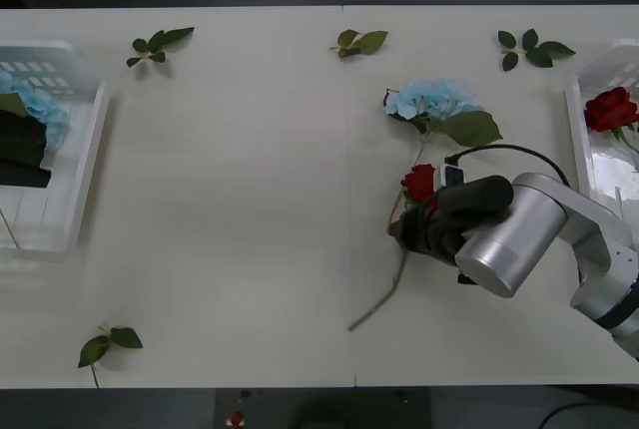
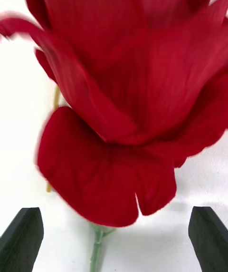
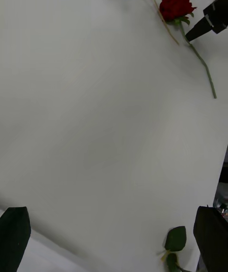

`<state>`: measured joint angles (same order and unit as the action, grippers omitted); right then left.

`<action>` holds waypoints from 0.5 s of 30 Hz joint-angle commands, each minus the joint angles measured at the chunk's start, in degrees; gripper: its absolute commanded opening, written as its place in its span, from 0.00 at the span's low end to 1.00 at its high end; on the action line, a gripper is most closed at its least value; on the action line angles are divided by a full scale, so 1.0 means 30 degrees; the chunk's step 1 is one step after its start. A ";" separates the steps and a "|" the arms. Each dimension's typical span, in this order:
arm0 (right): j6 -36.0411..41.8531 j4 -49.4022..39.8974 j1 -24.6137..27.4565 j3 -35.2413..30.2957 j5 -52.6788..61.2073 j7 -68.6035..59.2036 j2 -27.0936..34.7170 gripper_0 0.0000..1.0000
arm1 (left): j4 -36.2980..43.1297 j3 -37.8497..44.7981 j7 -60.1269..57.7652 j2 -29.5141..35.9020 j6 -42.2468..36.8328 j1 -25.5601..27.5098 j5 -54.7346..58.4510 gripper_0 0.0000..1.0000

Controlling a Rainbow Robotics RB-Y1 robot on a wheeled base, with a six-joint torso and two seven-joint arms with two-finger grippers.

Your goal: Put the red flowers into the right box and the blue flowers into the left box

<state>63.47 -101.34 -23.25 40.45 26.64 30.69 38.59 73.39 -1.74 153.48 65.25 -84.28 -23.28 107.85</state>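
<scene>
Two bins are set at the far ends of the table [image 1: 250, 200], taken here as the landmark. The left box [image 1: 85, 165], at the table's left end, already holds blue flowers [image 1: 42, 108], with the left gripper [image 3: 114, 246] hovering over it, its black fingers spread wide and nothing between them. The right box [image 1: 577, 125], at the table's right end, holds one red rose [image 1: 610, 110]. Right of the table's middle, the right gripper [image 1: 407, 232] is lowered over a loose red flower [image 1: 419, 183]; its fingers are spread, one to either side of the stem just below the bloom, not yet pressed on it. A loose blue flower [image 1: 429, 100] lies just beyond that rose, its stem ending beside the rose's. The grasp of the rose is judged to be in hand; next, closure on the stem, a lift, and carriage to the right box would be called for. Small leaf sprigs [image 1: 160, 46] are scattered along the table's edges.
</scene>
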 commanded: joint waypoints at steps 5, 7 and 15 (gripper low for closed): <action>-0.0326 0.0294 -0.0365 0.0317 -0.0151 0.0433 0.0263 0.85 | 0.1786 -0.0942 0.0507 0.0429 0.0847 -0.0237 0.1667 1.00; -0.0326 0.0324 -0.0365 0.0317 -0.0151 0.0433 0.0263 0.79 | 0.2050 -0.1177 0.0507 0.0429 0.0847 -0.0296 0.1989 1.00; -0.0356 0.0880 -0.0599 0.0317 -0.0063 0.0491 -0.0088 0.46 | 0.3544 -0.1294 0.0507 0.0429 0.1140 -0.0618 0.2311 1.00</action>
<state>62.64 -99.10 -23.33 41.68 26.61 30.83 38.58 82.16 -6.35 153.48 65.25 -81.88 -23.29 114.01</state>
